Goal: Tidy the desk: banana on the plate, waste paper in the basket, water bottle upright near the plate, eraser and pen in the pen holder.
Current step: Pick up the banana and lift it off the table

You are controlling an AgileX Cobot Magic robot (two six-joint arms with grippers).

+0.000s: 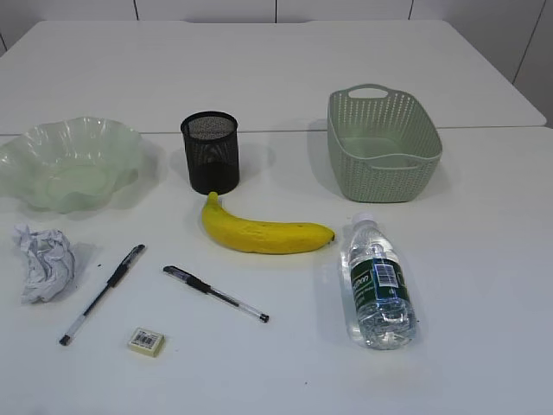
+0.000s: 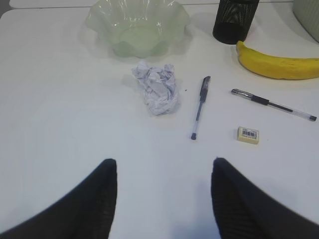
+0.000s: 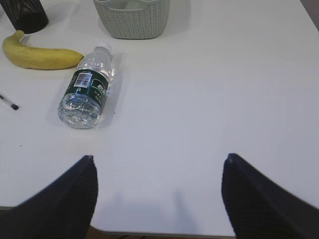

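Observation:
A yellow banana point(image 1: 263, 233) lies mid-table in front of the black mesh pen holder point(image 1: 210, 151). The pale green wavy plate point(image 1: 69, 162) stands far left, the green woven basket point(image 1: 382, 143) far right. The water bottle point(image 1: 377, 284) lies on its side, cap toward the basket. Crumpled waste paper point(image 1: 45, 262), two pens point(image 1: 102, 294) point(image 1: 214, 294) and a small eraser point(image 1: 146, 341) lie near the front. Neither arm shows in the exterior view. My left gripper point(image 2: 162, 164) is open above bare table, short of the waste paper point(image 2: 157, 87). My right gripper point(image 3: 158, 160) is open, with the bottle point(image 3: 88, 87) ahead to its left.
The near table edge shows under the right gripper's fingers point(image 3: 75, 194). A second table joins at the back, with a seam behind the basket. The eraser point(image 2: 248, 134) and both pens point(image 2: 199, 107) point(image 2: 271, 103) lie ahead and to the right of the left gripper.

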